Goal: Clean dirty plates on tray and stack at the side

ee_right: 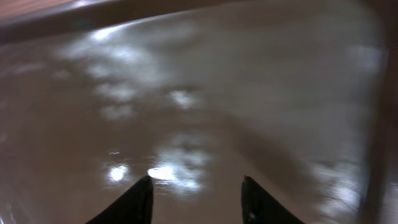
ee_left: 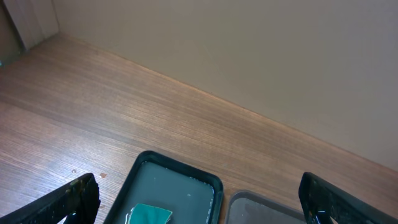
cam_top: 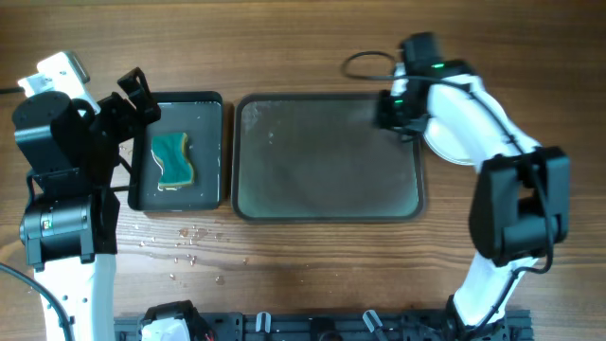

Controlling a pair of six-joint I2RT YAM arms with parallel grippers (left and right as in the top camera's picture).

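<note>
1. Zero of the plates (cam_top: 447, 152) sit on the tray (cam_top: 327, 194). It lies mid-frame in the overhead view, bare except for wet streaks.
2. Where the plates are: a white round edge shows just off the tray's right rim, centre-right of frame, mostly hidden under my right arm (cam_top: 473, 104). I read that as the stack at the side. I can't count how many are there, and the tops are hidden, so I can't confirm the smears are gone.
3. My right hand (cam_top: 396, 112) is over the tray's upper-right corner, close to the stack. Its fingers are apart w/ nothing between them. The wrist view shows only the shiny wet tray floor past the tips, so it's holding nothing.
4. My left hand (cam_top: 137, 95) is in the upper left of frame, by the top-left corner of the black tray (cam_top: 213, 104). Its fingers are spread wide and it's empty.
5. The sponge (cam_top: 173, 159) lies in the water in the black tray, just left of the main tray, and neither hand is on it.
6. Done, as far as I can judge: tray emptied, plates moved to the side, sponge put down.
7. Left, prob. little: get my right arm clear of the stack and check that the pile sits square and complete.
8. Some drops (cam_top: 180, 242) lie on the tabletop (cam_top: 312, 275) in the lower left of frame. Wiping them isn't in the task as worded, so I don't count it.
</note>
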